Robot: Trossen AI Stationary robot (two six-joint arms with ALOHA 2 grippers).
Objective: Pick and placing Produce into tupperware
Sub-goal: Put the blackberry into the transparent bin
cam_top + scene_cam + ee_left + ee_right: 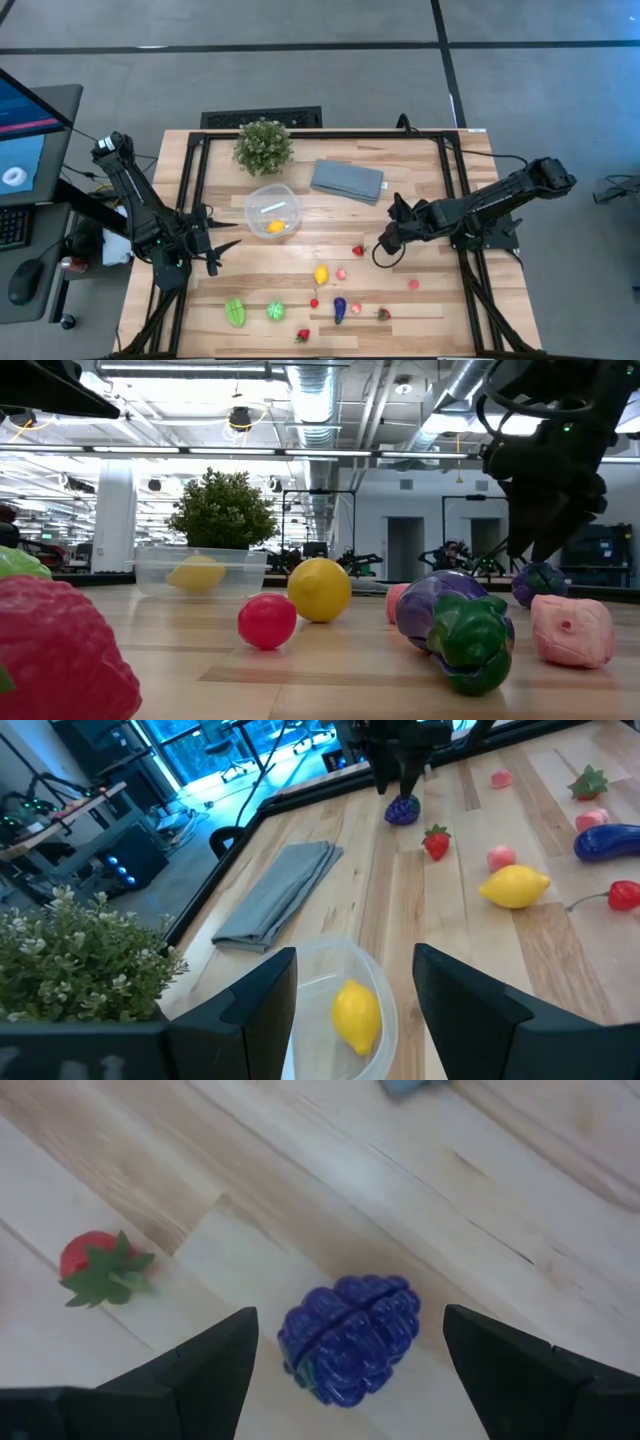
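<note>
The clear round tupperware [272, 210] stands left of the table's centre with one yellow piece of produce [357, 1014] lying in it. Just on its near-left side my left gripper [225, 245] is open and empty, pointing at it. My right gripper [385, 243] is open and points down over a purple-blue berry [350, 1338] that lies on the table; its fingers stand on either side of the berry with gaps. A lemon [321, 274], a strawberry [358, 250], an eggplant [340, 309], green pieces [235, 312] and pink pieces [413, 284] lie scattered on the near half.
A leafy potted plant [264, 145] stands at the far edge behind the tupperware. A folded grey-blue cloth [347, 180] lies to its right. Black frame rails [195, 180] run along the table's left, right and far sides. A monitor [25, 130] stands off the table's left.
</note>
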